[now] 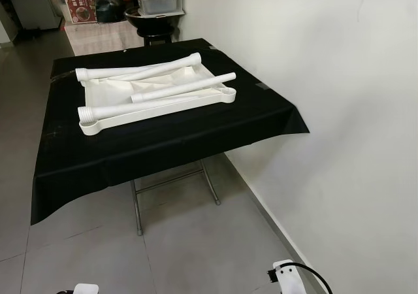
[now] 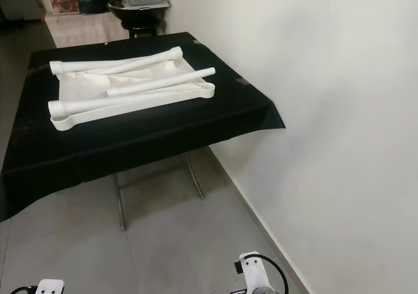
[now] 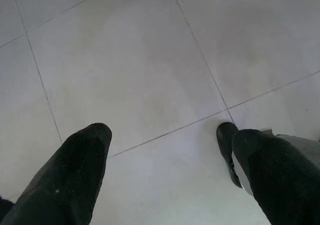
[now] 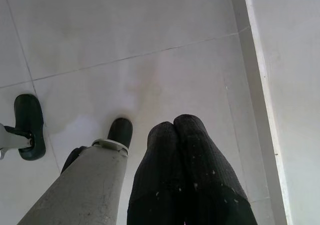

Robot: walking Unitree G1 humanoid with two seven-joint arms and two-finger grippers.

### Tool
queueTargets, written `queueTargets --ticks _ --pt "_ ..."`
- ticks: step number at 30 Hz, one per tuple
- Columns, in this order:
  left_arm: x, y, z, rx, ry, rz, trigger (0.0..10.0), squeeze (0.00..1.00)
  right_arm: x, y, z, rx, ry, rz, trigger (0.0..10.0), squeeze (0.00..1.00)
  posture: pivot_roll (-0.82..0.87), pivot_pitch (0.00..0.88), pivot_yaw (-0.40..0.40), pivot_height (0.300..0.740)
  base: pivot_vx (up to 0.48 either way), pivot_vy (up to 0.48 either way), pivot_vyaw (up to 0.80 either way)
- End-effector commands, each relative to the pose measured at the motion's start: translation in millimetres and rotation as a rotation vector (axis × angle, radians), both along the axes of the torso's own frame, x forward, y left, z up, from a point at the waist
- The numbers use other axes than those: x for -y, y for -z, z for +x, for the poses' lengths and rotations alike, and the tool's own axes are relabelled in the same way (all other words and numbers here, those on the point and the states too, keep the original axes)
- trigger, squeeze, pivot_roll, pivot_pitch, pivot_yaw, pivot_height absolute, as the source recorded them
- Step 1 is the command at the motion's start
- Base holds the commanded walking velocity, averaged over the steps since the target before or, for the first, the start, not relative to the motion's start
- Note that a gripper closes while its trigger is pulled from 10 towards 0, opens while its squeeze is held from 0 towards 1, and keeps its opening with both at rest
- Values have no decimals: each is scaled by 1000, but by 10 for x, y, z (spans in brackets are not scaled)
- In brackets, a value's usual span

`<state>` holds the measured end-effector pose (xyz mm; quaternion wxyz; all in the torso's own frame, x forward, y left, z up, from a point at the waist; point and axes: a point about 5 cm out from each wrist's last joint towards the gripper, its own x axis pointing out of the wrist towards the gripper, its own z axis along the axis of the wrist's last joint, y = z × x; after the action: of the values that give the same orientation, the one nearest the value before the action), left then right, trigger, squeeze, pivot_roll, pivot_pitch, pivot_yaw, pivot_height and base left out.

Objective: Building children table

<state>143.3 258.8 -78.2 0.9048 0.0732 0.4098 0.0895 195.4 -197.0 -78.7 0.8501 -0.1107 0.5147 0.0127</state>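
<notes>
A white children's table top (image 1: 171,84) lies upside down on a table covered with a black cloth (image 1: 163,144). Four white legs lie loose on it: two along its far edge (image 1: 137,70), one slanted across the middle (image 1: 183,87), and one along its near edge (image 1: 144,108) with a threaded end at the left. Both arms hang low, well short of the table. My left gripper (image 3: 170,140) points at the floor tiles, open and empty. The right gripper (image 4: 176,125) is shut on nothing, its fingers pressed together above the floor near the wall.
A white wall (image 1: 326,78) runs close along the table's right side. Metal folding legs (image 1: 137,209) stand under the cloth. A black stool (image 1: 153,19) and storage boxes (image 1: 159,0) stand behind the table. Grey floor tiles (image 1: 196,242) lie between me and the table.
</notes>
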Motion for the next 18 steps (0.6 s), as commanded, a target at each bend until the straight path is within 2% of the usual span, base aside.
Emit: queueTargets --ticks 1,6,8,11,13,18 --pt "-351 -33 -118 -66 -297 16 10000 0 -339 -106 249 94 -190 25 10000 0 -107 0 -71 740 0 0 0" --pt "-402 -49 -140 -47 -334 1 10000 0 -362 -100 242 93 -207 26 10000 0 -94 0 -81 740 0 0 0" --pt "-334 -10 -163 -75 -304 -2 10000 0 -266 -73 183 80 -194 6 10000 0 -105 4 -73 740 0 0 0" --pt "-300 7 -168 -86 -293 -5 10000 0 -217 -66 162 76 -192 -8 10000 0 -105 4 -73 740 0 0 0" --pt "-175 59 -168 -117 -268 -17 10000 0 -81 -54 112 59 -202 -49 10000 0 -106 28 -94 740 0 0 0" --pt "-23 124 -199 -144 -264 -44 10000 0 58 -67 94 65 -200 -82 10000 0 -110 18 -109 740 0 0 0"
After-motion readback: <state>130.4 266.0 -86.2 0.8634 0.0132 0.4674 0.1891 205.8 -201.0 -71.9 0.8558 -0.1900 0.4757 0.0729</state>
